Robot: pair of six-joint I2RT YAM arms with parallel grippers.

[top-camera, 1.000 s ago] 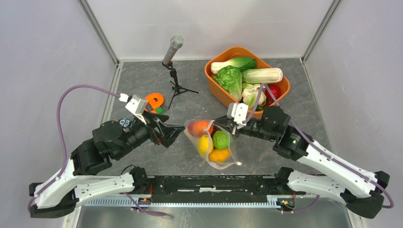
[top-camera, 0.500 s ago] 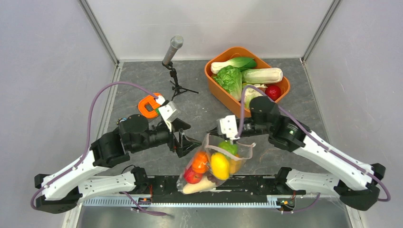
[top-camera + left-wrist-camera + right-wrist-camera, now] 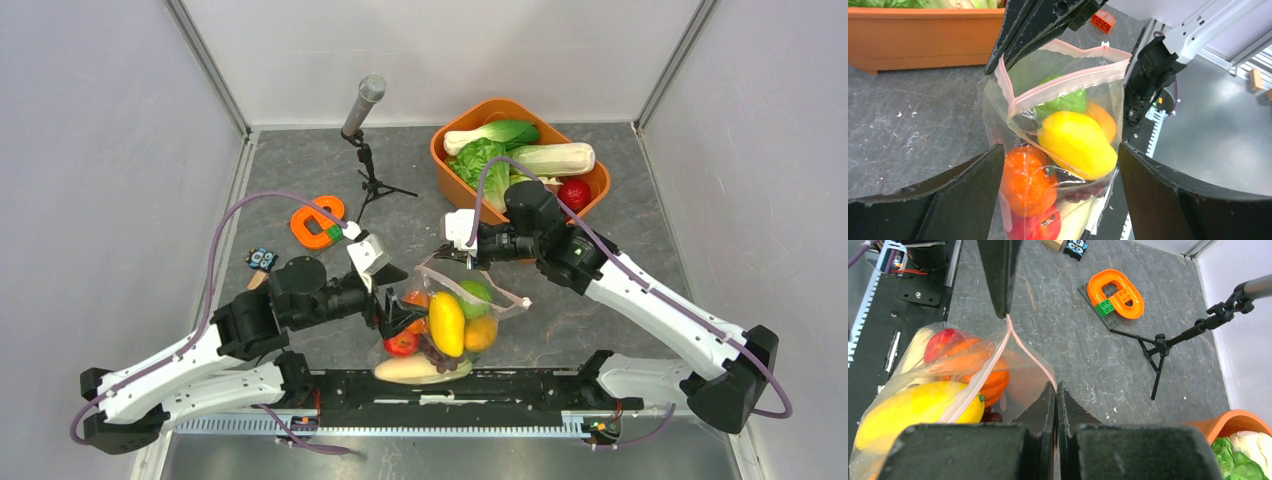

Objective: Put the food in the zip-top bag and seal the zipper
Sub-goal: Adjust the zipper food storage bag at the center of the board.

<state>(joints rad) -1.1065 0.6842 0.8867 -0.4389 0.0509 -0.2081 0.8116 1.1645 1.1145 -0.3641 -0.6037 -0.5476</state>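
Judged the filling largely done: saw a yellow piece (image 3: 1078,142), an orange piece (image 3: 1023,180), a green piece (image 3: 1064,102) and a red piece (image 3: 1034,225) inside the zip-top bag (image 3: 440,335), hanging from the right claw (image 3: 1056,390). Found that claw pressed together, pinching one end of the zipper (image 3: 1068,82). Found the left claw (image 3: 1060,150) spread wide, astride the bag's upper part; could not tell about contact with the film. Saw the zipper gaping just ahead of the left claw, so sealing not yet done. Noted more produce in the orange tub (image 3: 452,195) behind the right claw. Judged both claws well above the desk, just beyond the black rail (image 3: 500,385) at the desk's (image 3: 300,170) near edge. Judged open desk beyond the left claw, toward the orange toy block (image 3: 318,222) and microphone stand (image 3: 362,130).
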